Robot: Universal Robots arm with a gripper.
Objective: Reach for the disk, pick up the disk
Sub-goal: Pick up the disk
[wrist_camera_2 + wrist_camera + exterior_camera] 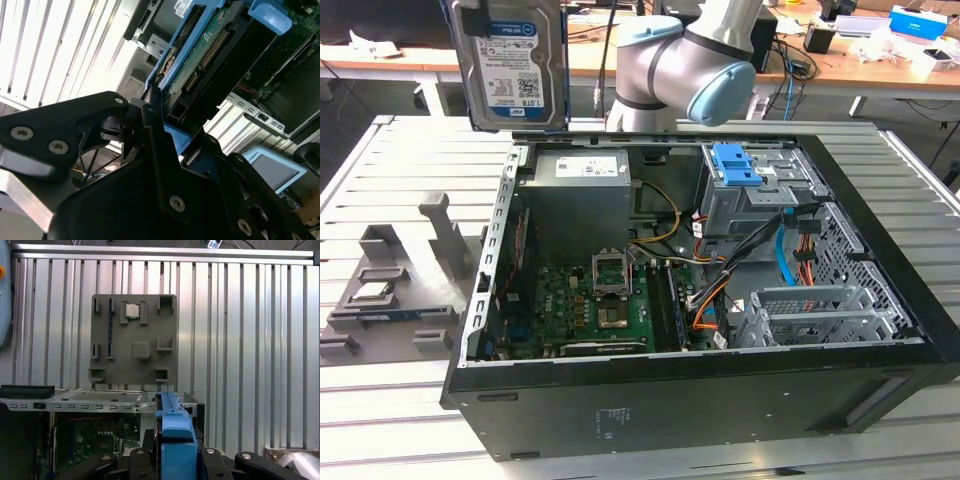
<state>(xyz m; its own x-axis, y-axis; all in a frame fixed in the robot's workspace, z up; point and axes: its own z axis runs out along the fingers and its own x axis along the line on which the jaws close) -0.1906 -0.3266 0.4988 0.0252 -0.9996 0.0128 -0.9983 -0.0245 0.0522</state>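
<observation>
The disk (510, 70), a silver-grey hard drive with a white-and-blue label, hangs upright in the air above the far left corner of the open computer case in the exterior view. A black part of my gripper (482, 18) overlaps its top edge there. In the second wrist view the black fingers (155, 135) clamp the disk (210, 55), whose green circuit board and blue side rails show. The first wrist view looks down along the blue rail of the disk (175, 432), held in my gripper (175, 462).
The open computer case (880, 300) lies on a slatted metal table (400, 140), motherboard exposed. A bare blue bracket (735, 165) sits on the drive cage. A grey fixture plate (390, 290) holding a small silver chip (372, 292) lies to the exterior view's left. The arm (690, 60) reaches over the back.
</observation>
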